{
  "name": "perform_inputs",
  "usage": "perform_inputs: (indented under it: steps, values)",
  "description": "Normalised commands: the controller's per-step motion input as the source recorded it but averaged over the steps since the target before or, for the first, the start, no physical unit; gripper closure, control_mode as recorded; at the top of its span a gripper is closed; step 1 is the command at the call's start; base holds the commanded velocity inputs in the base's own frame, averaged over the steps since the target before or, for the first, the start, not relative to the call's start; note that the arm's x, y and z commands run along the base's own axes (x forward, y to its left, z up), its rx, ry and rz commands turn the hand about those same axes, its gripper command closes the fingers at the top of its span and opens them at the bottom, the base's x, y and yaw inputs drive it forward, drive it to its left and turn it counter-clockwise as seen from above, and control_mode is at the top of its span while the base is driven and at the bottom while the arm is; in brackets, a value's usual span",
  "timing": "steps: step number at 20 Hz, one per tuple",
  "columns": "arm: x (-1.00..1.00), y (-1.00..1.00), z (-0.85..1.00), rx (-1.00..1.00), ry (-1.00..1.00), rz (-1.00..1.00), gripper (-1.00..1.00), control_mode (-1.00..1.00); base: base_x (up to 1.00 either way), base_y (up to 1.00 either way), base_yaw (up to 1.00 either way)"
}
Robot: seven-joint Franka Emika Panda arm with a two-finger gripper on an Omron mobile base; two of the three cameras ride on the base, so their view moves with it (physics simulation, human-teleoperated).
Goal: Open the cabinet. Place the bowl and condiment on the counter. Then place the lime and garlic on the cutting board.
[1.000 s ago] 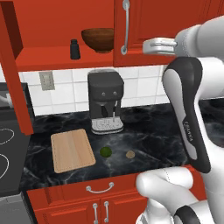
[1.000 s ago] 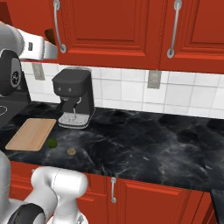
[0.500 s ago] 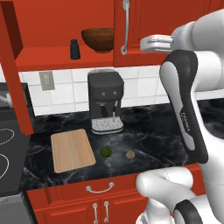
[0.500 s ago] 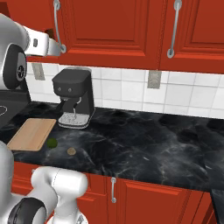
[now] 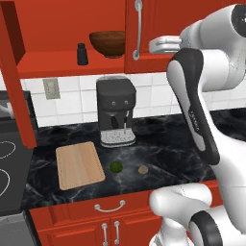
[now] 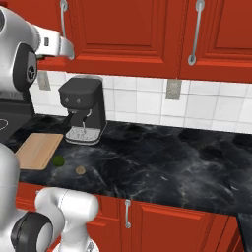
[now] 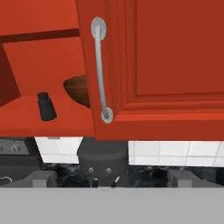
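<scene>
Jaws apart, the gripper (image 5: pixel 156 45) hovers at the closed cabinet (image 5: pixel 158 29) door's 9 o'clock, perhaps just clear of its handle (image 5: pixel 138 30), bowl (image 5: pixel 107 43) and condiment (image 5: pixel 82 54) shelved.

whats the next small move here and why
Probably ease the open gripper left and in toward the closed door's handle. The cabinet's left door is swung open, and the bowl and shaker stand on the shelf, nothing held.

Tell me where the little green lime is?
In the left base view, the lime sits on the black counter, between the cutting board and the garlic.
</scene>
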Motion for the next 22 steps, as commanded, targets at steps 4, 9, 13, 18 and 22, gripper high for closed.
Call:
perform_inputs:
  steps: [4,9,13,18,22]
  values:
    - [0.3,0.0,0.0,-0.06,0.0,0.0,-1.0,-1.0,0.0,0.0,0.0]
    - [0.32,0.0,0.0,-0.05,0.0,0.0,-1.0,-1.0,0.0,0.0,0.0]
    - [0.32,0.0,0.0,-0.04,0.0,0.0,-1.0,-1.0,0.0,0.0,0.0]
    - [0.34,0.0,0.0,-0.03,0.0,0.0,-1.0,-1.0,0.0,0.0,0.0]
    - [0.38,0.02,0.0,-0.03,0.0,0.0,-1.0,-1.0,0.0,0.0,0.0]
